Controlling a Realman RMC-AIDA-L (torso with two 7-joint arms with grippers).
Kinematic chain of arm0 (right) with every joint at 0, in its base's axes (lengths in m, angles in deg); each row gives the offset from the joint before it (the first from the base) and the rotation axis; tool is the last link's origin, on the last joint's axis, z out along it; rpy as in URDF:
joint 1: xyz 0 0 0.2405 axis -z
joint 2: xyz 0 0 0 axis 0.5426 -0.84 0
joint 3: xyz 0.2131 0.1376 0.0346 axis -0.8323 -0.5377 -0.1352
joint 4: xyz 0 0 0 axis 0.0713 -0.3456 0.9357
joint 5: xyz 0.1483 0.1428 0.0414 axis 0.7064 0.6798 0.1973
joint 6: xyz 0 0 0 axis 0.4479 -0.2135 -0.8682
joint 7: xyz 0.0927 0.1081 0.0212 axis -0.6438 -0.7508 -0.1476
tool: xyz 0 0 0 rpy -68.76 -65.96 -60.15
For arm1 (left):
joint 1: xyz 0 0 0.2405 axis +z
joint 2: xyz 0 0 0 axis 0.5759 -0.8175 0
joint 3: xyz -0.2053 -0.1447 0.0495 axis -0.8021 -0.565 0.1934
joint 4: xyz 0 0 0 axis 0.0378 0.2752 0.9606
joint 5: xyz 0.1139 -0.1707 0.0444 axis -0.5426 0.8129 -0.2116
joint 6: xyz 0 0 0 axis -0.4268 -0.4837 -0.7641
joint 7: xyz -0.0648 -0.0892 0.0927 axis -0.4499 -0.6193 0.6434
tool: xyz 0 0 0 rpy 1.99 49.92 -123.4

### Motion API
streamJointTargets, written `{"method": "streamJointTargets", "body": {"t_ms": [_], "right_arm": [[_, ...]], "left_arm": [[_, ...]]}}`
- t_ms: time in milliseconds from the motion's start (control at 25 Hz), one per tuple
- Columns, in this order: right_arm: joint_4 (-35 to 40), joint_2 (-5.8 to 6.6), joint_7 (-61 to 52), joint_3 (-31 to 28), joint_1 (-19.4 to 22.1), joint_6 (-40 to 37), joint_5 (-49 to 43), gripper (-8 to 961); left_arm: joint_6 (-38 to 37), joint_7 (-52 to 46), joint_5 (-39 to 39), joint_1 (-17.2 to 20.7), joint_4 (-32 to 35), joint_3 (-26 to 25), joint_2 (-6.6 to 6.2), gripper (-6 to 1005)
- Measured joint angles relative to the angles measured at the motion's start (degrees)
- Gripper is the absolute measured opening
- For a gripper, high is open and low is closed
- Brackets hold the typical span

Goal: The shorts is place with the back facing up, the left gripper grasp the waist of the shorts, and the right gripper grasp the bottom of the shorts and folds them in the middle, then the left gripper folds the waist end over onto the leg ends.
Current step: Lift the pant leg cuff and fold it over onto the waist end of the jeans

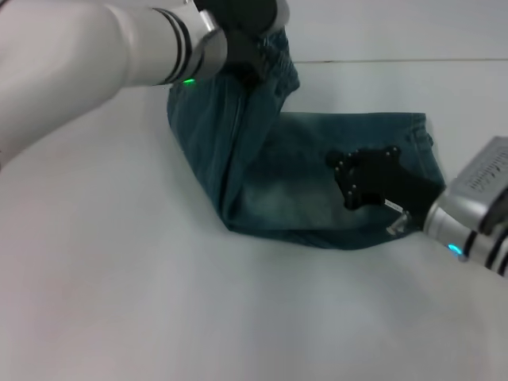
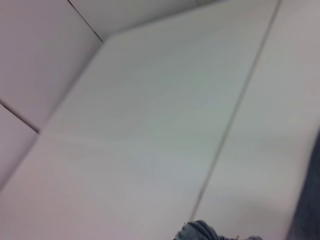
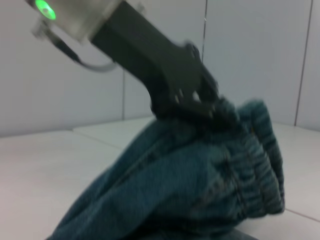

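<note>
Shorts (image 1: 317, 186) lie on our desk (image 1: 119, 302), long axis running from our left hand (image 3: 200, 107), which pinches the raised waist (image 3: 250, 165), across to the leg ends under our right hand (image 1: 367, 182); its fingers are closed.

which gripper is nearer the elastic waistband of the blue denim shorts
Left. The left gripper is clamped on the gathered elastic waistband and holds it lifted; the right gripper moves farther off above the leg part of the blue denim shorts.
</note>
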Motion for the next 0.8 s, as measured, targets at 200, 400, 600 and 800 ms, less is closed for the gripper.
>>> {"method": "streamJointTargets", "body": {"t_ms": [200, 400, 600, 800], "right_arm": [[-1.1, -0.40, 1.1, 0.4, -3.8, 4.6, -0.3, -1], [-3.6, -0.46, 1.2, 1.2, -7.8, 7.7, -0.6, 0], [-6.1, -0.56, 1.1, 2.2, -10.7, 10.9, -0.6, 0], [-7.2, -0.71, 1.3, 2.4, -12.1, 11.7, -0.7, -1]], "left_arm": [[-2.7, -0.3, 0.6, 3.2, 7.6, 0.3, 0.27, 131], [-4.6, -0.6, 3.9, 4.0, 12.0, 1.3, 0.30, 130], [-5.2, -2.2, 5.5, 3.4, 14.1, 4.0, 0.30, 130], [-5.5, -4.2, 5.6, 2.7, 15.3, 7.4, 0.30, 129]]}}
